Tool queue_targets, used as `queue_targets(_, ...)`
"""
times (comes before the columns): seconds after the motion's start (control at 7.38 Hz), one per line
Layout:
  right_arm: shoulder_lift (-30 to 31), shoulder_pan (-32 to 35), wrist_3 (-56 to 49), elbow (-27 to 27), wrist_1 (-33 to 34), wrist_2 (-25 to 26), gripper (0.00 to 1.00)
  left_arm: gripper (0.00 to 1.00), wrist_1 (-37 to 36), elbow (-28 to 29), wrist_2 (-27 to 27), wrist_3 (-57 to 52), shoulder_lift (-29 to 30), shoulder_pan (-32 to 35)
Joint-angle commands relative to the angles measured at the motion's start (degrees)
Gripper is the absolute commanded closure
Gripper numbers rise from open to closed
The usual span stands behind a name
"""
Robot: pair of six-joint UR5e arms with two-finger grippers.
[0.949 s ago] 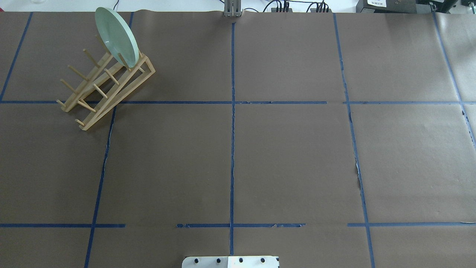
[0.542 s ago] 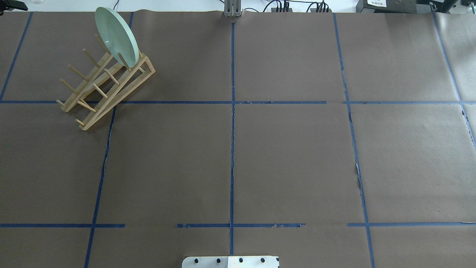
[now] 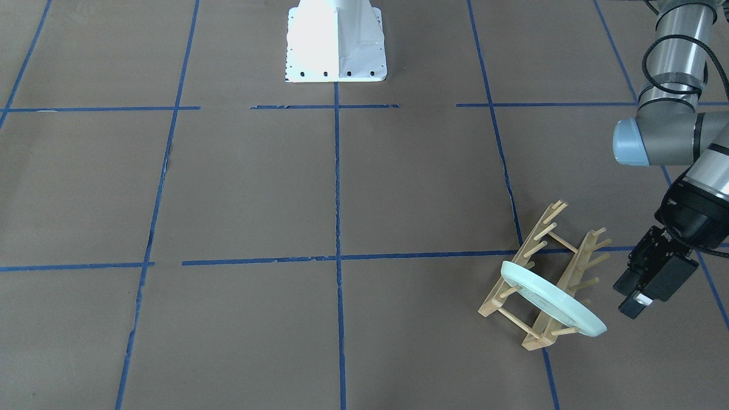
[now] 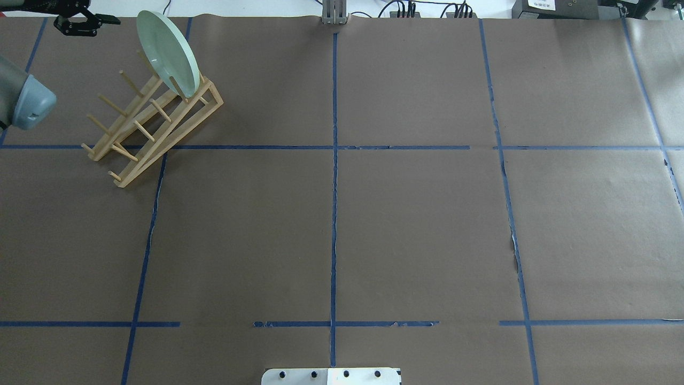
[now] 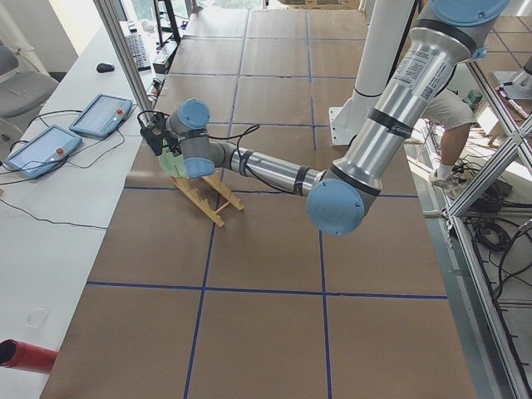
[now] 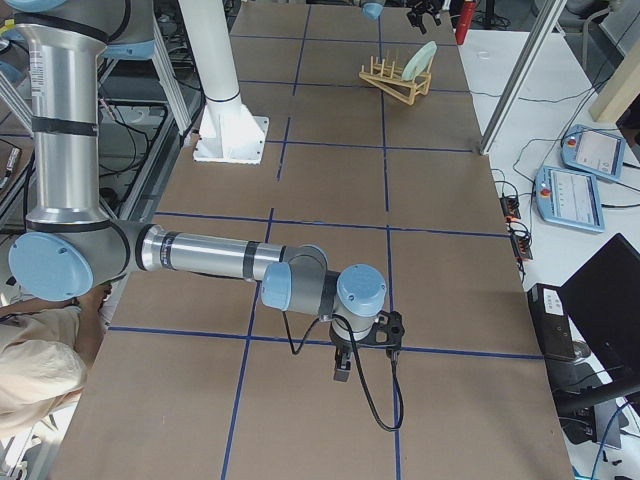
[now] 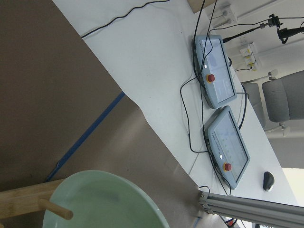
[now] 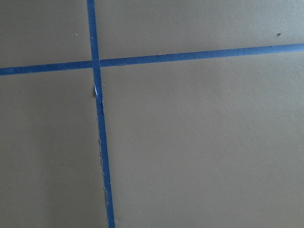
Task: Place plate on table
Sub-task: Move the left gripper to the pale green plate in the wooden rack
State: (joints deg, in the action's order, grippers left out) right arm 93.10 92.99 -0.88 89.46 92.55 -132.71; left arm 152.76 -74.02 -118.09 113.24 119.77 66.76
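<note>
Here's the plate [image 4: 167,52], round and pale mint-green with a raised rim, standing on edge and tilted in the end slot of the rack [image 4: 155,125], propped between the pegs. It's up in the far left corner of the table [image 4: 417,224], a flat brown paper surface split into big squares by blue tape lines.

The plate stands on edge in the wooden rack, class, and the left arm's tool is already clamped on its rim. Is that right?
Not quite. The left tool is not clamped on the plate. It hovers beside the plate with a clear gap between them, as the overhead exterior view shows. The rest holds: the plate stands on edge in the wooden rack.
</note>
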Motion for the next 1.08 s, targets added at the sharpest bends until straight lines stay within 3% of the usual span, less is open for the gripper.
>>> queue_targets(0.0,0.0,0.0,0.0,-0.1,0.0,0.0,0.0,0.18,0.3,3.3,2.2,1.7,2.5,-2.1)
queue_targets(0.27,0.0,0.0,0.0,0.0,0.0,0.0,0.0,0.2,0.3,3.4,2.2,1.7,2.3,-3.0)
queue_targets(0.41,0.0,0.0,0.0,0.0,0.0,0.0,0.0,0.27,0.3,3.4,2.2,1.8,2.4,-3.2)
queue_targets(0.54,0.0,0.0,0.0,-0.1,0.0,0.0,0.0,0.48,0.3,3.4,3.0,2.0,2.5,-3.5)
queue_targets(0.68,0.0,0.0,0.0,0.0,0.0,0.0,0.0,0.84,0.4,3.3,3.5,1.9,2.4,-3.5)
queue_targets(0.81,0.0,0.0,0.0,0.0,0.0,0.0,0.0,1.0,1.0,3.3,3.5,1.6,2.3,-3.4)
queue_targets(0.95,0.0,0.0,0.0,0.0,0.0,0.0,0.0,1.0,1.0,2.8,3.5,1.3,2.3,-3.5)
